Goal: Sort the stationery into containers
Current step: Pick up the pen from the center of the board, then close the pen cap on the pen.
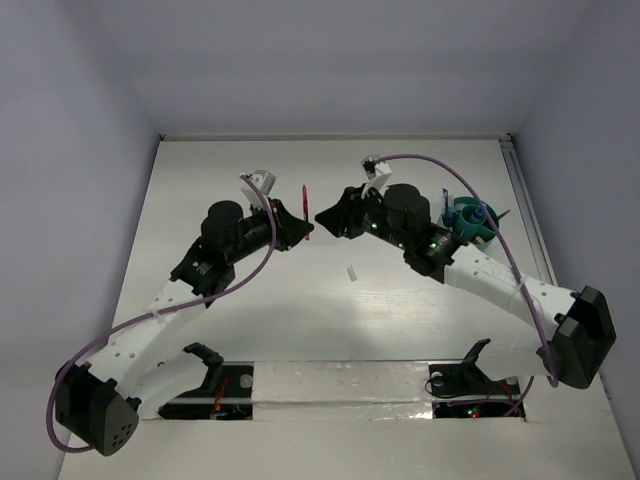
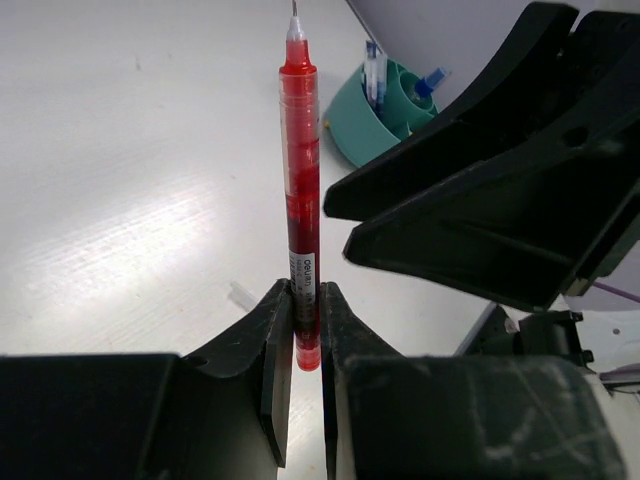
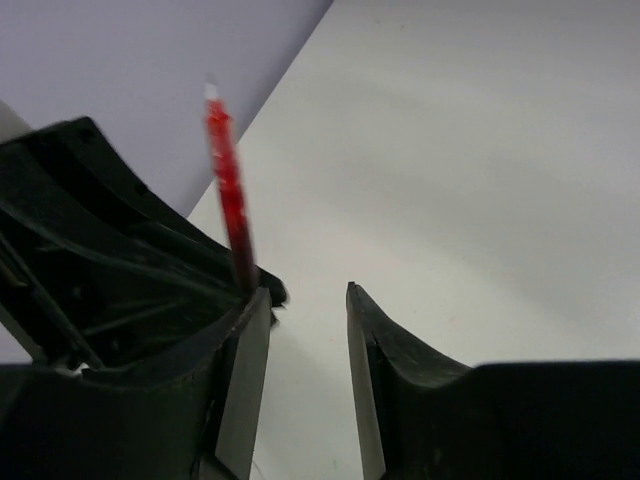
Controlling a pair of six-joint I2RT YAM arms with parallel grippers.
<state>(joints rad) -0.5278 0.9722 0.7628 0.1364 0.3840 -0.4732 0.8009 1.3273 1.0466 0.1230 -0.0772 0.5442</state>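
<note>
My left gripper [image 1: 301, 230] [image 2: 307, 300] is shut on the lower end of a red pen [image 1: 305, 208] [image 2: 300, 180] and holds it upright above the table, tip up. My right gripper [image 1: 326, 217] [image 3: 308, 295] is open and empty, its jaws just right of the pen, which shows beyond its left finger in the right wrist view [image 3: 228, 190]. The round teal tub [image 1: 470, 218] [image 2: 375, 120] stands at the right behind the right arm, with blue pens standing in its compartments. A small white piece [image 1: 352, 272] lies on the table below the grippers. Other stationery is out of view.
The right gripper's black fingers [image 2: 500, 200] fill the right of the left wrist view, close to the pen. The small white piece on the table shows by the left finger in the left wrist view. White walls enclose the table on the far, left and right sides.
</note>
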